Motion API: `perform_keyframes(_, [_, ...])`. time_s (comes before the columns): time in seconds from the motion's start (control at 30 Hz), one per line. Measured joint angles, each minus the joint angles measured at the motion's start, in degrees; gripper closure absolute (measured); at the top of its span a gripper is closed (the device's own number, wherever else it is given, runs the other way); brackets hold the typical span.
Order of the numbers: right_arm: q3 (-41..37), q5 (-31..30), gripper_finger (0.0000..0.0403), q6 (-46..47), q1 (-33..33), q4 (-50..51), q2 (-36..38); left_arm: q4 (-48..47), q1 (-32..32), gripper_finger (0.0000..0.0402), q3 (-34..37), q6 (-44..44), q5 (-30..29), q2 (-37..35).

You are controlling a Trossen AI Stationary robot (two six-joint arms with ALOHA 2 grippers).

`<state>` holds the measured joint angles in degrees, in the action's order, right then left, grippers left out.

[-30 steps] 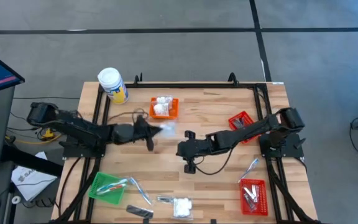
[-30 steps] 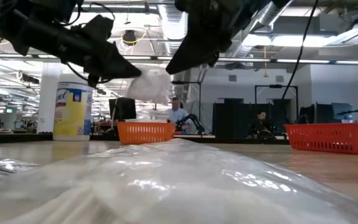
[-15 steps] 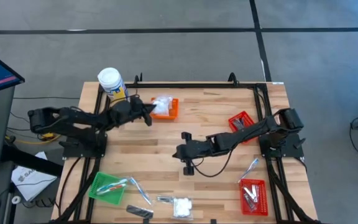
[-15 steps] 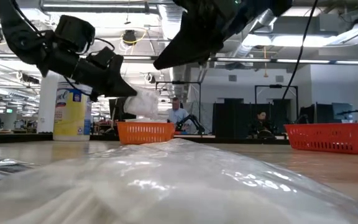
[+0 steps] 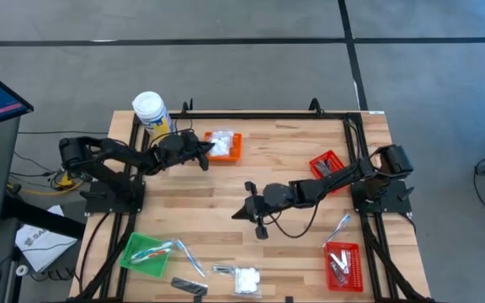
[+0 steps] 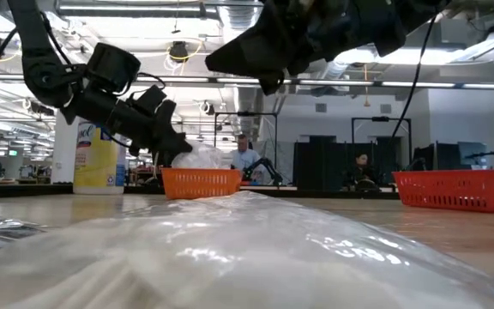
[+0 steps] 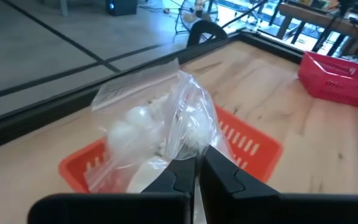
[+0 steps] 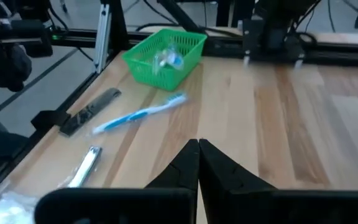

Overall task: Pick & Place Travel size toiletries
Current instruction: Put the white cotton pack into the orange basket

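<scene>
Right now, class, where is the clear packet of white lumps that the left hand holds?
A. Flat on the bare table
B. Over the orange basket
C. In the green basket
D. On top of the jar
B: the left hand is shut on the clear packet, which hangs over the orange basket.

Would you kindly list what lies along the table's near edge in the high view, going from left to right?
green basket → toothbrush → dark sachet → white clear-wrapped packet → red basket
</scene>
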<state>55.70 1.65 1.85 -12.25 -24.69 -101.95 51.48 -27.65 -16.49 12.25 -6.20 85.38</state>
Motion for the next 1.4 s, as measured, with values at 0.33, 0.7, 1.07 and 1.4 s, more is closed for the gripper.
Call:
perform_keyframes(0.33, [0.0,-0.16,0.0403,-0.33,0.0,0.85,0.0,-0.03,-1.4,0.0395,1.98,0.0,-1.15,0.42])
perform_keyframes(0.7, [0.0,-0.16,0.0403,-0.1,0.0,1.39,0.0,-0.04,-1.03,0.0331,2.95,0.56,-1.29,-1.42])
perform_keyframes(1.07, [0.0,-0.15,0.0403,0.11,0.0,2.08,-0.02,-2.91,2.05,0.0192,3.19,1.33,-3.43,-10.95])
perform_keyframes(1.4, [0.0,-0.16,0.0403,0.71,0.02,1.95,-0.04,-4.63,7.47,0.0343,3.15,2.12,-2.76,-9.86])
